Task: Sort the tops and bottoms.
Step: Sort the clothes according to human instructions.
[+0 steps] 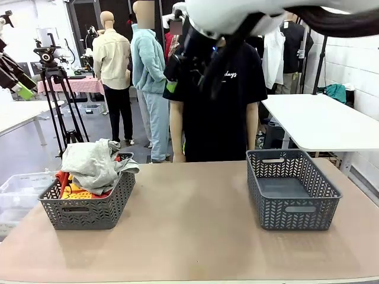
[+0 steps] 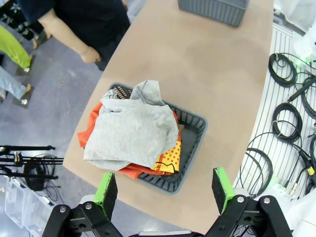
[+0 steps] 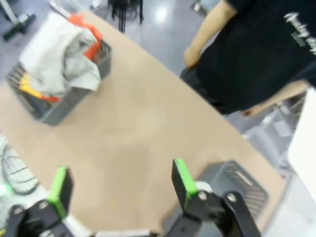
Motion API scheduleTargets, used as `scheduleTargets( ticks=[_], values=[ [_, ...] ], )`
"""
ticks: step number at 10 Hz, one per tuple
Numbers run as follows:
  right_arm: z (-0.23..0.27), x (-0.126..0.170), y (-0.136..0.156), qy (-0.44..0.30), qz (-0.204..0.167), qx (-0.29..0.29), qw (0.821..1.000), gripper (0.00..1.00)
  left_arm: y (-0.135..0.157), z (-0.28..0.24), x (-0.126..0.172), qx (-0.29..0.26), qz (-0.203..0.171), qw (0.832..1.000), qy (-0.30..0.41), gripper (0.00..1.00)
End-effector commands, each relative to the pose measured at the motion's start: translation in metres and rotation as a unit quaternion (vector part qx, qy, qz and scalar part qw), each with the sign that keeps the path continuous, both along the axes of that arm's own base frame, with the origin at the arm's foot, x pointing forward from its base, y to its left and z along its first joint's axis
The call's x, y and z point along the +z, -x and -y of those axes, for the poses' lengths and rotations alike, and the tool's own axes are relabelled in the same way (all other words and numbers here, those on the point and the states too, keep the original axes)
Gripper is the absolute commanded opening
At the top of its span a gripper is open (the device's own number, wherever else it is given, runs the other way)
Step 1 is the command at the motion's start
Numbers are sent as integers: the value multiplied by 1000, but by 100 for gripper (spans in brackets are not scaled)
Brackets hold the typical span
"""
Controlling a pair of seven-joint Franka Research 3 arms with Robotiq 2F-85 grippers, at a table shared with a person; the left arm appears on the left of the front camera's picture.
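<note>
Take the left basket (image 1: 87,208) as your marker. Your garments sit heaped inside it: the light grey garment (image 1: 93,165) is on top, spilling over the far rim, and the orange-red garment (image 1: 70,186) with its yellow print lies under it (the other pieces are buried; you cannot tell them apart). Your left gripper (image 2: 166,190) hangs high above that basket, fingers wide apart, holding nothing. Your right gripper (image 3: 119,183) hovers well to the basket's right, over bare table (image 1: 189,231) near the right basket (image 1: 291,188), fingers spread too. The person (image 1: 222,100) stands beyond the table, arms down.
</note>
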State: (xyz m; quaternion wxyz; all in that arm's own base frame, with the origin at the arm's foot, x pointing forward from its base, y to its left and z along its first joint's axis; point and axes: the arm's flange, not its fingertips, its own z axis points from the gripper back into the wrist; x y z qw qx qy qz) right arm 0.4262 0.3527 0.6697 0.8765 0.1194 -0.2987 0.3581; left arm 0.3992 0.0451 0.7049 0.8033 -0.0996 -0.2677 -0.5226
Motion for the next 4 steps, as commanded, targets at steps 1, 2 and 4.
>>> scheduleTargets(
  ticks=[1,2,4],
  values=[
    [5,-35,8,-36,16,-8,999,100,1,0,1,-1,1,1000,1,100],
    [0,0,0,0,0,0,1000,100,1,0,1,-1,1,1000,1,100],
    [0,0,0,0,0,0,1000,100,1,0,1,-1,1,1000,1,100]
  ],
)
